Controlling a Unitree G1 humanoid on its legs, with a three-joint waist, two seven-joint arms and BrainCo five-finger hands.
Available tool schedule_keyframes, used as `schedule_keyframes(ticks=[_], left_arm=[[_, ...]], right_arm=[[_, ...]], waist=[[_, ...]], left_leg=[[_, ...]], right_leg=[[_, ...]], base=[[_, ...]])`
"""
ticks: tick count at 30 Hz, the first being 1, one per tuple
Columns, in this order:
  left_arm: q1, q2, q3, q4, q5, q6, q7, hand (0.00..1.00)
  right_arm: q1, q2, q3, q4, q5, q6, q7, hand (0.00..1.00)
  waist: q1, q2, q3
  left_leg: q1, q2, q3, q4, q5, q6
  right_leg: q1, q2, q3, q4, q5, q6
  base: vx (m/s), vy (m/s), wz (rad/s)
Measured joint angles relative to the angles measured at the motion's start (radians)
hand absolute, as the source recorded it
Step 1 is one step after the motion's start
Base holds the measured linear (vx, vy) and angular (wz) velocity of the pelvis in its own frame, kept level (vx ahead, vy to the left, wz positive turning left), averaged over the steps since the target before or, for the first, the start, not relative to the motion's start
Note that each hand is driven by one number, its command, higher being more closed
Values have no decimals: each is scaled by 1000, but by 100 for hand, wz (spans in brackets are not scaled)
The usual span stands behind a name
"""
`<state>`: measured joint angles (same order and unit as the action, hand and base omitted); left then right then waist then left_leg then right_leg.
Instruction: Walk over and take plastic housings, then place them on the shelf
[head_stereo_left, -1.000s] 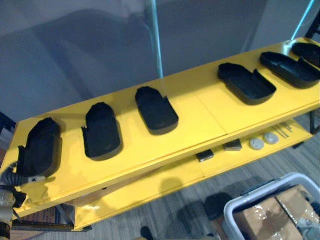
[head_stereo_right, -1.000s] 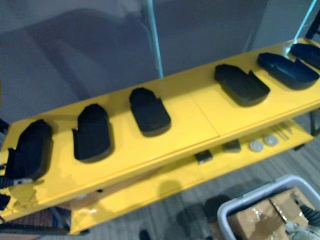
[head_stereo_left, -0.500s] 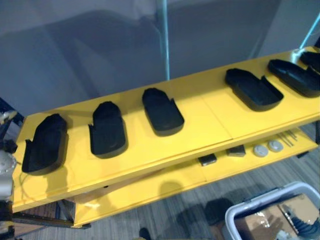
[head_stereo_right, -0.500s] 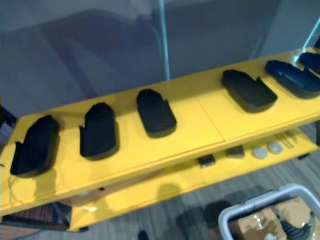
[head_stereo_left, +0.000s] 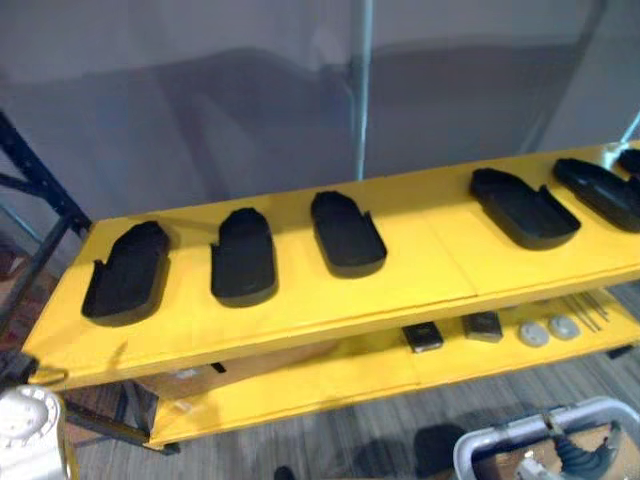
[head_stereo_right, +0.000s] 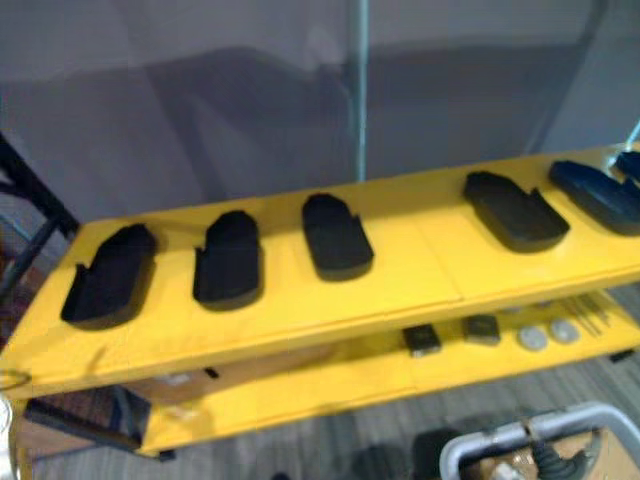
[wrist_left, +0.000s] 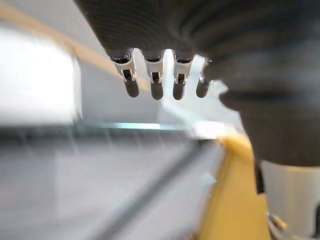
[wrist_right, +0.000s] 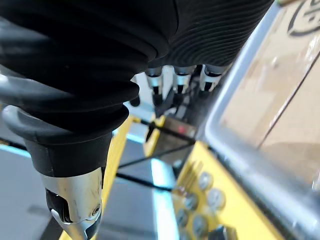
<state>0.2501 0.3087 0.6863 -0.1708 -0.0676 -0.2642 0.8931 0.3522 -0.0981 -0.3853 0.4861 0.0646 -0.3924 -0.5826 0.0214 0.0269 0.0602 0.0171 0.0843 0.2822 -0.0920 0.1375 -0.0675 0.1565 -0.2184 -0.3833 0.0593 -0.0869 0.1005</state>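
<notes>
Housings (head_stereo_left: 347, 232) of black plastic lie in a row on the top board of the yellow shelf (head_stereo_left: 430, 265), and neither hand holds one. Three sit close together toward the left end. Beyond a bare stretch of board, more lie toward the right end, and the nearest housing there (head_stereo_left: 523, 207) has its hollow side up.

On the shelf's lower board (head_stereo_left: 330, 375) sit two small black boxes (head_stereo_left: 422, 336), several round discs (head_stereo_left: 533, 333) and some thin rods (head_stereo_left: 590, 310).

A grey bin (wrist_right: 232, 85) stands on the floor below the shelf's right end, with a cardboard box (wrist_right: 285, 85) in it. The right hand (wrist_right: 175, 85) is just beside the bin's rim, its fingers straight and empty. The left hand (wrist_left: 155, 85) has its fingers stretched out side by side, also holding nothing.
</notes>
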Motion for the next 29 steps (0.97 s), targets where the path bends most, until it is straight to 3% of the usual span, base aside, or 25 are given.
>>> schedule_keyframes(ticks=[7,11,14,15,16,17,21,26,29], left_arm=[[101,-101,60,7,8,-26,70,0],[114,-104,69,128,-3,-12,32,0],[113,-106,18,331,-57,45,-123,0],[114,-116,-30,408,-80,70,-206,0],[114,-125,-56,442,-85,78,-236,0],[114,-149,-110,511,-125,99,-327,0],[101,-179,-186,723,-192,138,-526,0],[77,-205,-225,896,-216,139,-634,0],[41,-206,-261,1015,-303,144,-719,0]], right_arm=[[-7,25,23,10,1,6,61,0],[-25,24,28,15,24,26,105,0],[-43,16,83,55,58,54,143,0],[-47,17,111,59,71,65,160,0],[-51,17,119,67,72,69,170,0],[-62,17,132,89,81,83,193,0],[-93,16,129,160,98,108,255,0],[-125,17,97,273,118,116,328,0],[-167,16,81,347,119,115,358,0]], waist=[[28,-23,-15],[31,-26,-18],[32,-26,-17],[31,-27,-17],[31,-27,-17],[30,-31,-17],[20,-41,-15],[18,-47,-8],[18,-52,4]], left_leg=[[-25,-8,-63,0,17,6],[-45,-9,-83,0,25,9],[-35,-11,-84,0,23,10],[-36,-12,-86,0,23,10],[-36,-13,-86,0,23,10],[-36,-15,-86,0,22,11],[-33,-19,-81,0,13,12],[-13,-28,-76,0,-5,8],[1,-26,-73,0,-12,3]], right_leg=[[24,5,-63,-5,-1,1],[21,9,-84,-5,-1,2],[32,8,-85,-4,-10,14],[32,8,-84,-4,-13,19],[32,8,-84,-4,-14,19],[32,7,-82,-4,-17,21],[32,2,-78,-4,-21,24],[45,-9,-67,-5,-25,28],[57,-7,-59,-7,-28,32]], base=[[-40,-1,30],[-36,-1,17],[-1,0,2],[-1,-1,5],[6,3,5],[0,0,0],[33,-1,-2],[79,-13,-6],[65,-25,-4]])
